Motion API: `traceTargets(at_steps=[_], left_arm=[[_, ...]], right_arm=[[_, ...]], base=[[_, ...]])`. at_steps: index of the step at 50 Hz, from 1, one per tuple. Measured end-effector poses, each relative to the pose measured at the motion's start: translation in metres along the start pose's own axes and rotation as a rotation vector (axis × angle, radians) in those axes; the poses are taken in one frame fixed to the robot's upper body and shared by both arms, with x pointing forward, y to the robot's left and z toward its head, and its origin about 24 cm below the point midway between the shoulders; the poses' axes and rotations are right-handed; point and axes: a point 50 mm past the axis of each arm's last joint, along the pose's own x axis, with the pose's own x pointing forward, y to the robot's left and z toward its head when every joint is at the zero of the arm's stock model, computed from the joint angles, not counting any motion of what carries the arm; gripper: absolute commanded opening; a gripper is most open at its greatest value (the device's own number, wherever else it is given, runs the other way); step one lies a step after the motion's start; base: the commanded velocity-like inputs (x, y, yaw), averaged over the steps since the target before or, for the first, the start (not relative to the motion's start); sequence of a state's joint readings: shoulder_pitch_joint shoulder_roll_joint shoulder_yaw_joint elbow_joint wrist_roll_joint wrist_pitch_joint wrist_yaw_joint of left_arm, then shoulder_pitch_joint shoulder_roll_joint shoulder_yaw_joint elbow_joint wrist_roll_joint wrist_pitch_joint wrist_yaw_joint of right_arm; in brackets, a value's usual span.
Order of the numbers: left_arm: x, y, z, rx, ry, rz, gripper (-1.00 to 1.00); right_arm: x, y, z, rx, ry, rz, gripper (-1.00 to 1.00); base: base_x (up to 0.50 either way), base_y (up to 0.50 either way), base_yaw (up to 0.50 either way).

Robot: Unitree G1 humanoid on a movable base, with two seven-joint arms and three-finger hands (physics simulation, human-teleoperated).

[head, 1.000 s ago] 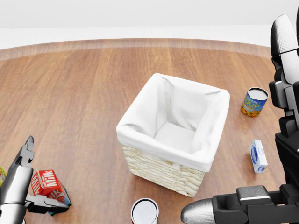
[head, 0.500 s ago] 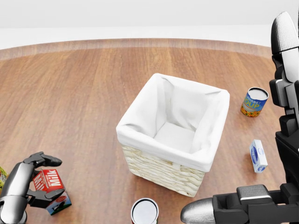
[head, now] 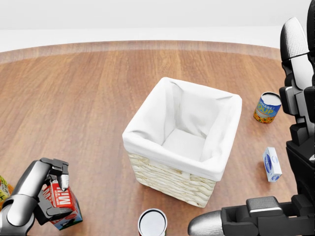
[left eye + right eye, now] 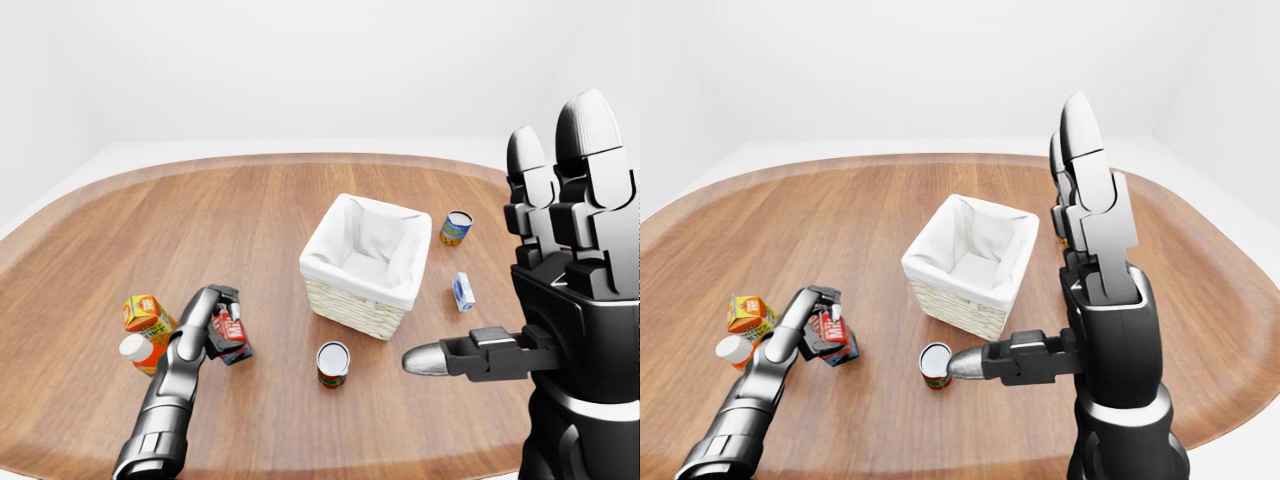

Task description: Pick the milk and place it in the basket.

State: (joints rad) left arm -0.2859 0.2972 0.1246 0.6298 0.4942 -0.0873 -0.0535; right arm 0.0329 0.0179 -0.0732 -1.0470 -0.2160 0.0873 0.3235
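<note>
The left hand (image 3: pixel 51 194) sits at the near left of the table (image 3: pixel 88 98), its fingers curled round the milk (image 3: pixel 63 202): one finger hooks over the top of the red carton and others press its lower side, so the grasp looks made. The carton leans in the hand, and whether its base touches the wood I cannot tell. The right hand (image 4: pixel 560 290) stands raised at the near right, fingers straight up and thumb stretched out sideways, spread wide and holding nothing.

Just right of the milk, near the table's near edge, a can (image 3: pixel 152 222) stands upright with its pale lid showing. To the left of the left arm, in the left-eye view, an orange carton (image 4: pixel 147 314) and a white-capped bottle (image 4: pixel 136 350) lie close together.

Farther in, about mid-table, the basket (image 3: pixel 170 179) stands with its white liner open to the top and nothing inside. To its right a small blue-and-white box (image 3: pixel 271 163) stands apart from it, and beyond that a soup can (image 3: pixel 267 107) sits farther off.

By my reading the task is at its first stage: the grasp is done, or nearly. The lift, the carry rightward and farther in over the rim, and the release into the liner are left. The near can lies close to that path and may need clearing.
</note>
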Motion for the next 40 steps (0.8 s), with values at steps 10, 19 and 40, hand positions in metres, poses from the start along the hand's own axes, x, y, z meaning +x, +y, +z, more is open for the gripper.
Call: traceTargets(at_steps=[10,19,40], left_arm=[[0.009,0.021,0.044,0.045,-0.143,-0.007,-1.00],[0.010,0.034,0.068,0.079,-0.197,-0.011,-1.00],[0.014,0.055,0.100,0.135,-0.242,-0.009,-1.00]], right_arm=[[0.000,0.001,0.000,0.001,0.002,0.003,1.00],[0.000,0.001,0.000,0.000,0.002,0.003,1.00],[0.000,0.001,0.000,0.000,0.003,0.004,1.00]], base=[[0.00,0.00,0.00],[0.00,0.00,0.00],[0.00,0.00,0.00]])
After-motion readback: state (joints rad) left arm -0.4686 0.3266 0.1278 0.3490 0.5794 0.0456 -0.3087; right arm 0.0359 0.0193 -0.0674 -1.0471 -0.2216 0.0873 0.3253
